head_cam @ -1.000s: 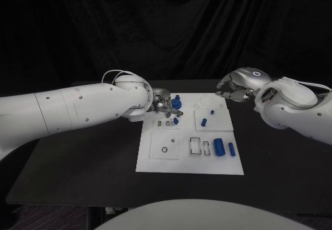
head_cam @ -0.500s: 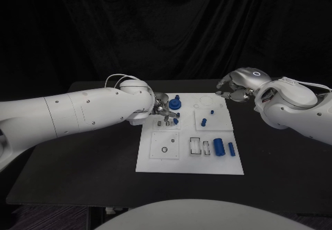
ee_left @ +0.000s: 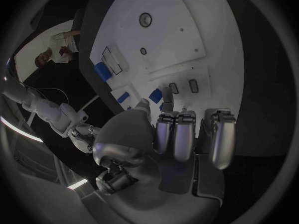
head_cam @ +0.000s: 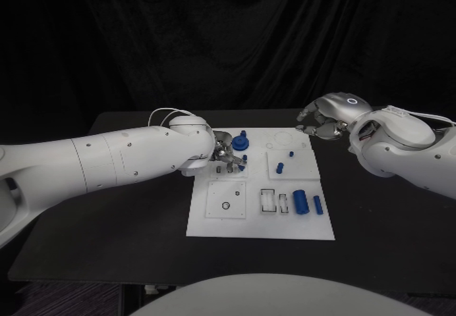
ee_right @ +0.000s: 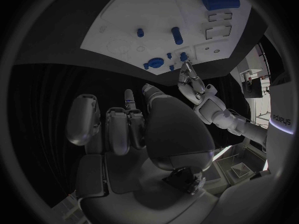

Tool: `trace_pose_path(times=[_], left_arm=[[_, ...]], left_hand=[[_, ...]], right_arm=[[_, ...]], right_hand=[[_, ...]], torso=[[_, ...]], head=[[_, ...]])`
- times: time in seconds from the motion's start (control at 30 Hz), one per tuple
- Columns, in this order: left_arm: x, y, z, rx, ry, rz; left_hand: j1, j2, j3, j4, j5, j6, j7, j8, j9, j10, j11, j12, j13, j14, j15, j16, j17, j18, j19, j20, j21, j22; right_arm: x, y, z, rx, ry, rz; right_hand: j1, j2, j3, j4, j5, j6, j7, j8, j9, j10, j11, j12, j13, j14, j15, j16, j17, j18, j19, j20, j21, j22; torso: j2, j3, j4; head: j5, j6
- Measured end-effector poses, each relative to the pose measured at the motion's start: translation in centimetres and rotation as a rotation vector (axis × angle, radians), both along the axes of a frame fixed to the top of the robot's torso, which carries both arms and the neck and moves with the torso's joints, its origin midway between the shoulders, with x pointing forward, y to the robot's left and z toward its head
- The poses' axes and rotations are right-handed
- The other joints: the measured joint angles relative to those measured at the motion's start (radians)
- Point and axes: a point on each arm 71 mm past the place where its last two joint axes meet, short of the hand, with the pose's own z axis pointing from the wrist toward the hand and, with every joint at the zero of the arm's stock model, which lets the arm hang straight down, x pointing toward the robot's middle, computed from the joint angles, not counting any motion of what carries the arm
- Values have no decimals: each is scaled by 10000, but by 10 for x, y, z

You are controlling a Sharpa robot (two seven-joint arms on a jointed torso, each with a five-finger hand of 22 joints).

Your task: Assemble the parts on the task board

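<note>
We see our left hand over the task board's far left corner, fingers curled beside a small blue part; whether it grips anything we cannot tell. Our right hand, fingers curled in on nothing, hangs above the desk off the board's far right corner. Blue cylinders lie near the right edge.

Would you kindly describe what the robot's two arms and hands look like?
Both arms are glossy white with rounded shells. The left arm carries a thin white cable looped near the wrist; the right arm has one too, and a small lit ring on its wrist. The left hand and right hand are silver metal.
</note>
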Motion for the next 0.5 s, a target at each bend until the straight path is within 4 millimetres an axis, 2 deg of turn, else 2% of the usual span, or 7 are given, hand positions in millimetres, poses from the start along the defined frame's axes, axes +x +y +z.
trace_pose_path(times=[0.5], left_arm=[[1, -3, 1, -409, -309, 28]], left_hand=[[-132, -25, -50, 104, -95, 0, 0, -106, -91, 0, 1, 0, -1, 0, 1, 0, -1, 1, 0, 1, -40, -1]], right_arm=[[0, -1, 0, 15, -25, -41]], right_hand=[[0, 0, 29, -29, 41, 35, -35, 0, 1, 0, 0, 0, 0, 0, 0, 0, 0, 0, 0, 0, 0, -2]], torso=[[-10, 1, 14]], head=[[-64, 0]])
